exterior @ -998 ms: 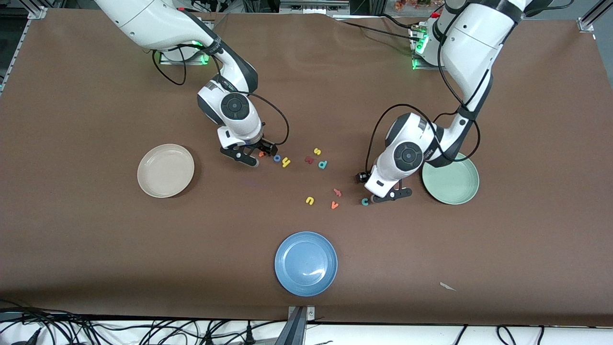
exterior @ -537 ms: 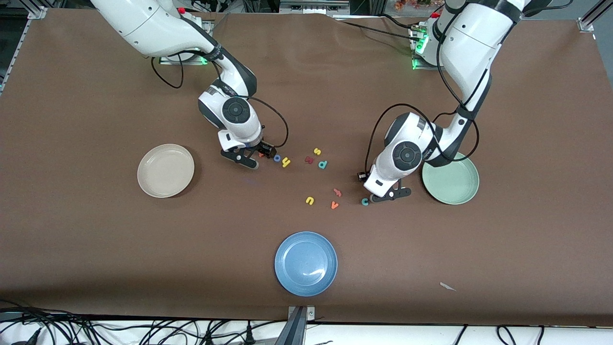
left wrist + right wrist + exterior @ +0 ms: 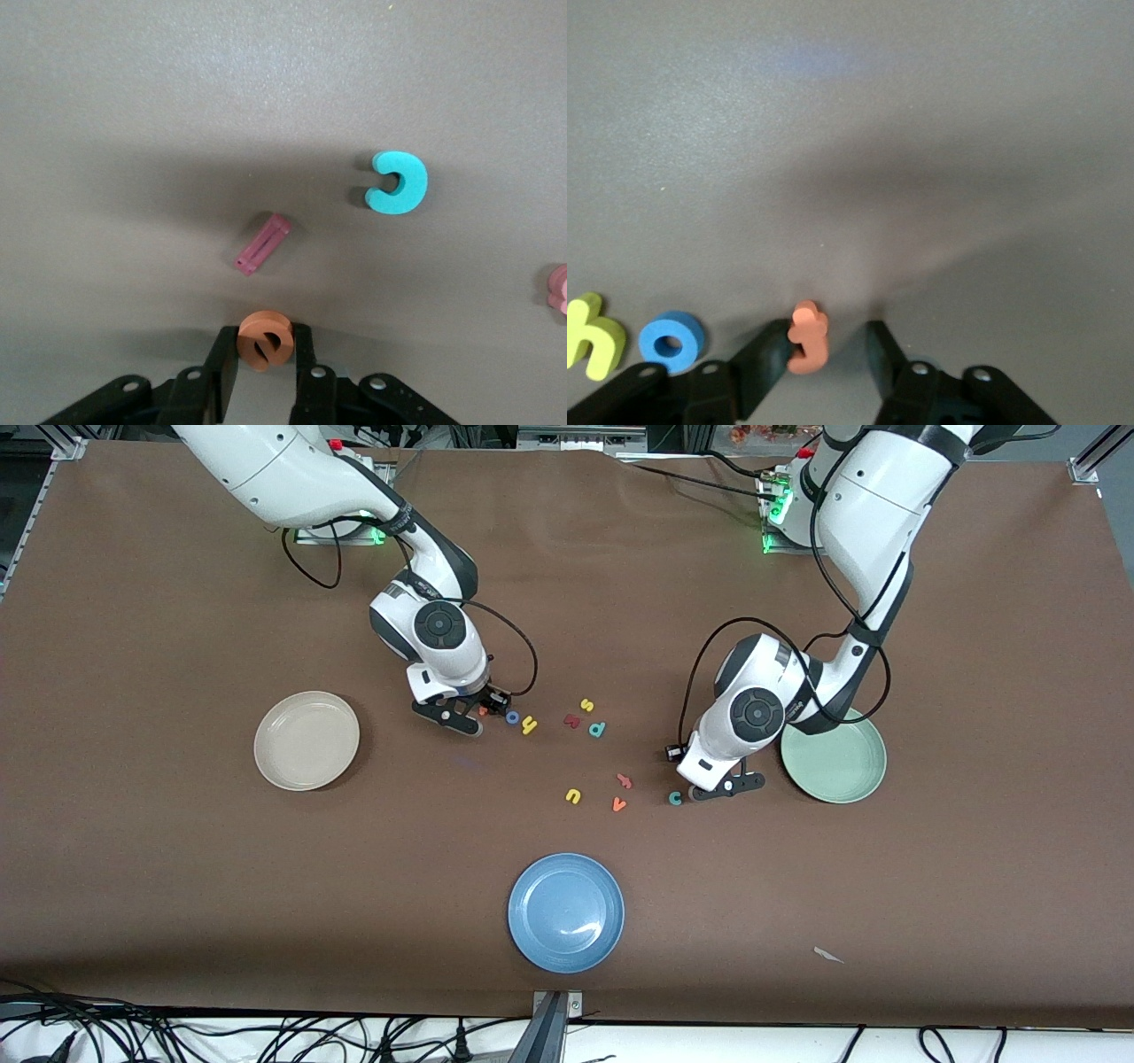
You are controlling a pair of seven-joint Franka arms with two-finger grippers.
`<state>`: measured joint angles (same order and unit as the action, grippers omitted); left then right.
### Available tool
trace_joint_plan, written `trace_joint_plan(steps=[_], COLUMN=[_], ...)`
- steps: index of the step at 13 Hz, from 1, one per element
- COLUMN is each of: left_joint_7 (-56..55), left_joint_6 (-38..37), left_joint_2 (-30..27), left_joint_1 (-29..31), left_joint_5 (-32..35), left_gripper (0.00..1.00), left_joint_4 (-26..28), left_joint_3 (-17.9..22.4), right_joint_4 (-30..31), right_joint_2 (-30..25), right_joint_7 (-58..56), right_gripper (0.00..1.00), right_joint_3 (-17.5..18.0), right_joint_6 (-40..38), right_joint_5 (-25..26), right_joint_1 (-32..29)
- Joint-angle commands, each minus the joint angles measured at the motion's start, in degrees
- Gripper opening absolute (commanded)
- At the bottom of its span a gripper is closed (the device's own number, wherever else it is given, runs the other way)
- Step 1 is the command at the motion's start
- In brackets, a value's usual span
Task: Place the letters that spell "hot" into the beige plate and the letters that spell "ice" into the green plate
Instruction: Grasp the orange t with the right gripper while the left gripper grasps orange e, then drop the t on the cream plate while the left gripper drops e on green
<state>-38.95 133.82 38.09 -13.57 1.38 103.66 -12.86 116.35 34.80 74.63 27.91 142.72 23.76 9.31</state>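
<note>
In the left wrist view my left gripper [image 3: 264,347] is shut on the orange e [image 3: 264,339], low over the table. The maroon i [image 3: 262,243] and the teal c [image 3: 398,182] lie close by. The c [image 3: 675,798] also lies beside that gripper [image 3: 719,785] in the front view, next to the green plate [image 3: 837,757]. My right gripper [image 3: 828,343] is down at the table with the orange t [image 3: 807,337] between its fingers. The t touches one finger, and a gap separates it from the other. The blue o [image 3: 671,340] and yellow h [image 3: 594,336] lie beside it. The beige plate [image 3: 306,740] holds nothing.
A blue plate [image 3: 566,911] sits near the front edge. Loose letters lie mid-table: yellow s [image 3: 586,705], teal p [image 3: 598,730], dark red k [image 3: 571,721], yellow u [image 3: 573,796], orange v [image 3: 619,805] and a salmon letter [image 3: 625,781].
Both pairs of jaws have narrowed. The left pair has closed onto the orange e, and the right pair has drawn in around the orange t. The arms have barely shifted.
</note>
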Motion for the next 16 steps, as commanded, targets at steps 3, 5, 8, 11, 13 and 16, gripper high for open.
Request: trace_joint_plan(steps=[3, 5, 8, 11, 13, 16], left_joint_7=[0.8, 1.9, 7.9, 19.2, 26.8, 33.0], left_joint_6=[-0.2, -2.1, -10.2, -18.2, -19.6, -19.5], left_joint_2=[-0.7, -3.1, -8.0, -11.1, -11.2, -9.2], left_joint_1=[-0.1, 1.0, 4.3, 9.7, 13.9, 18.0], left_joint_5=[1.1, 1.6, 1.6, 1.6, 1.7, 4.5], left_gripper=[0.04, 0.02, 0.02, 0.02, 0.02, 0.02], left_joint_4=[0.5, 0.1, -0.8, -0.7, 0.1, 1.8], left_joint_3=[0.4, 0.3, 0.1, 0.2, 0.2, 0.4], right_joint_4=[-0.3, -0.3, -0.2, 0.2, 1.7, 3.9], right_joint_2=[1.2, 0.9, -2.9, -7.9, -11.3, -17.2], right_joint_7=[2.4, 2.4, 1.0, -4.2, -10.3, -28.6], right_gripper=[0.12, 0.07, 0.07, 0.07, 0.07, 0.07], right_joint_3=[-0.4, -0.4, -0.5, -0.4, -0.3, -0.3], right_joint_6=[0.3, 0.2, -1.1, -7.8, -10.1, -15.3], right_joint_5=[1.7, 1.8, 1.5, 0.8, 0.7, -4.5], right_joint_1=[0.7, 0.7, 0.5, -0.7, -4.2, -11.3])
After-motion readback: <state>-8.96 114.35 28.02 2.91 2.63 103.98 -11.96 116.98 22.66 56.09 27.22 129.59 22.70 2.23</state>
